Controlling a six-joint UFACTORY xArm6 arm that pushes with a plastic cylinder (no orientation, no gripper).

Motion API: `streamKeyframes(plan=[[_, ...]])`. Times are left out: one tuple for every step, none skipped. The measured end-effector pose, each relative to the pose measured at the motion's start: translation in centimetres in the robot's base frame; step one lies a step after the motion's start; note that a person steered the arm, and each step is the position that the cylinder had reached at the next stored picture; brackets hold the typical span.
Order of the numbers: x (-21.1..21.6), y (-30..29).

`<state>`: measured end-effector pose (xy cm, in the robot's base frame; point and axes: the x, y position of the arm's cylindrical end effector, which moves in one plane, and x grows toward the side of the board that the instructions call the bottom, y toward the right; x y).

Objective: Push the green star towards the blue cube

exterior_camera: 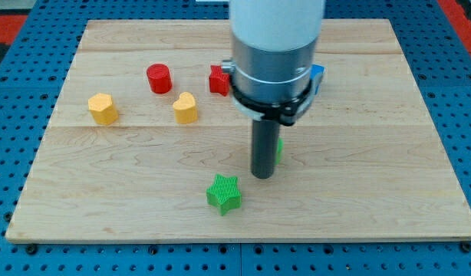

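The green star (224,193) lies on the wooden board (105,199) below centre. My tip (262,175) stands just to the star's upper right, a small gap apart. The blue cube (317,79) shows only as a sliver at the right edge of the arm's body, towards the view's top; most of it is hidden. A second green block (279,149) peeks out right behind the rod; its shape is hidden.
A red cylinder (159,78) and a red block (218,80), partly hidden by the arm, sit at the upper middle. Two yellow blocks (103,109) (186,108) lie left of centre. The board rests on a blue perforated table (13,92).
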<state>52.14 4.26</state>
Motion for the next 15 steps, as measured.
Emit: streamKeyframes(plan=[[-4.2,1.5],[-9.1,2.3],[-2.9,3.3],[8.1,5.2],[9.5,-2.1],[5.0,-7.1],[-0.3,-6.9],[-2.7,-7.5],[-2.7,-12.3],[-3.8,-12.2],[-6.0,-10.9],[-5.9,-5.9],[-5.9,-0.7],[-6.0,2.5],[-6.4,3.2]])
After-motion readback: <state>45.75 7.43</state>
